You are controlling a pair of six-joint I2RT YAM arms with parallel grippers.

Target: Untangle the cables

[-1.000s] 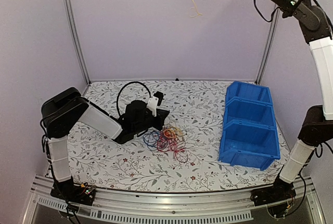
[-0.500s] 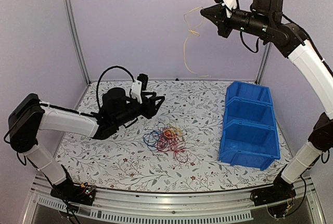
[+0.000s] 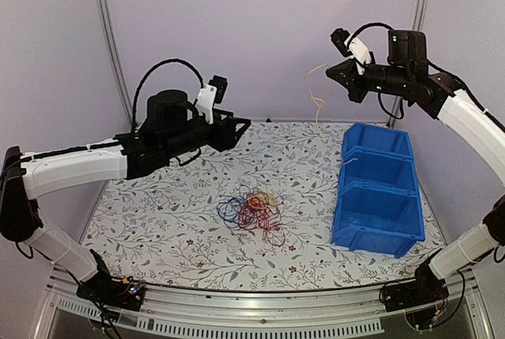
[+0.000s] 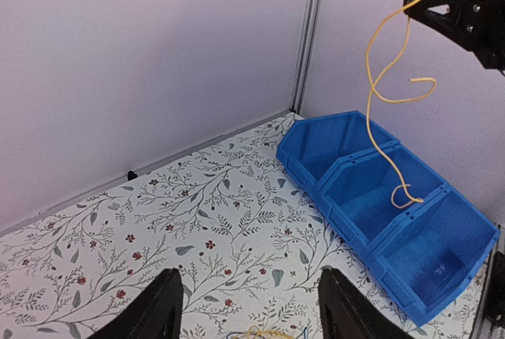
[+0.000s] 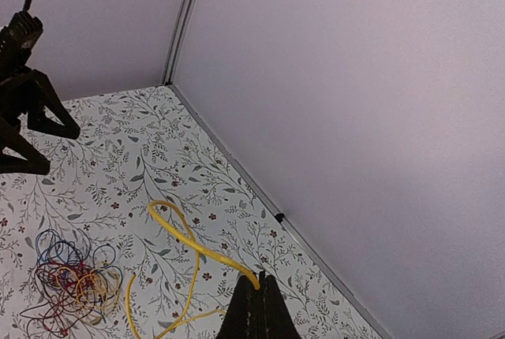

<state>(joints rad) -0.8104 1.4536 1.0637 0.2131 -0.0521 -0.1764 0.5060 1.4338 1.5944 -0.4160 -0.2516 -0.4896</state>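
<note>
On the flowered table (image 3: 158,221) between lilac walls (image 3: 260,31), cables (image 3: 252,211) lie left of blue bins (image 3: 379,197); the left claw (image 4: 251,307) gapes wide, the right claw (image 3: 332,73) pinches a yellow wire (image 3: 318,106).

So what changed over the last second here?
The right gripper, shut on the yellow cable, swung down from overhead toward the blue bins. The left gripper lifted away from the clump and opened. The clump and bins stayed put.

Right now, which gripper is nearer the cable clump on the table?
Left. The left gripper hovers open just behind the cable clump; the right gripper is high by the blue bins.
</note>
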